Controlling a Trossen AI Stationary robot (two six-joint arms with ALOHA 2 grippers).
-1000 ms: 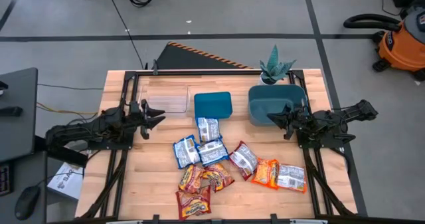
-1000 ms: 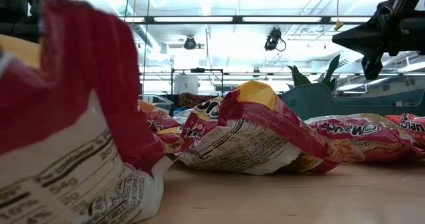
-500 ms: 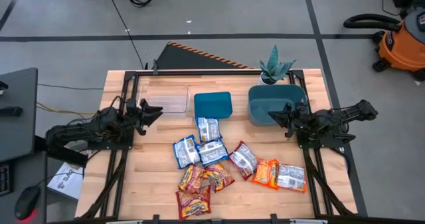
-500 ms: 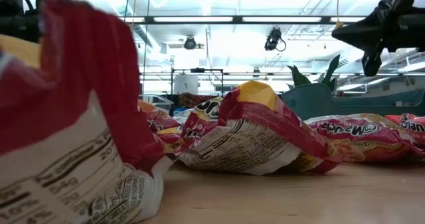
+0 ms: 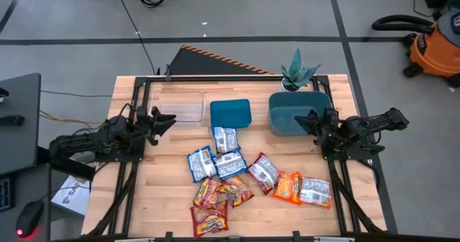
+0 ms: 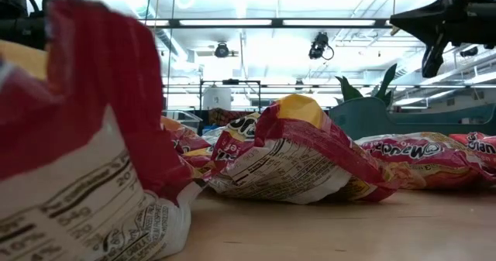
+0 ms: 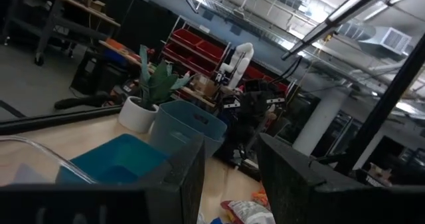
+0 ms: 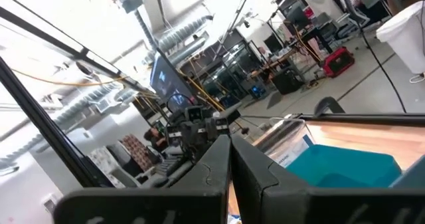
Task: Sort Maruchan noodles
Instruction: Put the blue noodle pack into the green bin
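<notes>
- Wooden tabletop (image 5: 169, 199) under a workshop ceiling, grey floor all round; that is where I work.
- My right pincer (image 5: 302, 118) hangs clenched on nothing above the near rim of the deep teal bin (image 5: 287, 107), fingers pressed flat together in my wrist view.
- My left pincer (image 5: 167, 118) waits at nine o'clock on the table, fingers parted, empty, beside a clear tray (image 5: 176, 104).
- Maruchan noodles (image 5: 237, 177) lie in a loose pile toward six o'clock from the bins: blue-and-white packets (image 5: 215, 159) just below the shallow teal bin (image 5: 231, 113), red-and-yellow ones (image 5: 215, 199) nearest six, orange ones (image 5: 289, 187) toward four o'clock.
- Risk, as I judge it: going down with fingers shut, I would only shove a packet, not take it.
- Packets overlap, so a careless pinch may lift two colours at once and spoil the sorting.
- Crinkly wrappers may slip from a shallow grip.
- A small potted plant (image 5: 299, 73) stands at twelve, just beyond my bin; a wide swing could knock it.
</notes>
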